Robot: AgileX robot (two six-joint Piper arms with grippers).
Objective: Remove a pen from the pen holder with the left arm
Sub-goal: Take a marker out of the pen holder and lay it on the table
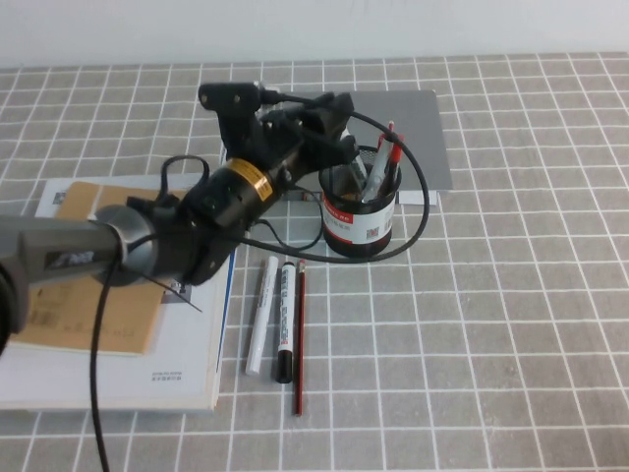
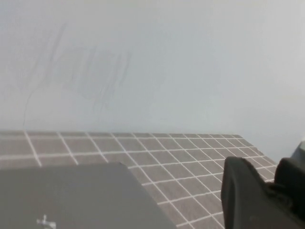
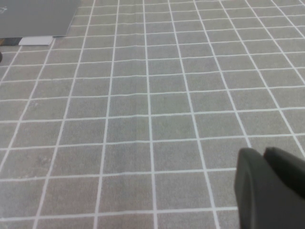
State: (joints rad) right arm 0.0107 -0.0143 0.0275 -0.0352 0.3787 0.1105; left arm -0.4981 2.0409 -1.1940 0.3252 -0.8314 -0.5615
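Note:
The black pen holder with a red-and-white label stands at mid-table, and several pens rise from it, among them a red-capped marker. My left gripper reaches over the holder's near-left rim among the pen tops. In the left wrist view its fingers stand almost together, the left gripper pinching something dark in the narrow gap, apparently a dark pen; the holder itself is out of that view. My right gripper is shut on nothing above bare tiles and does not show in the high view.
Three pens lie side by side in front of the holder: a white marker, a black-and-white marker and a red pencil. A closed book lies at the left, under my arm. A grey sheet lies behind the holder.

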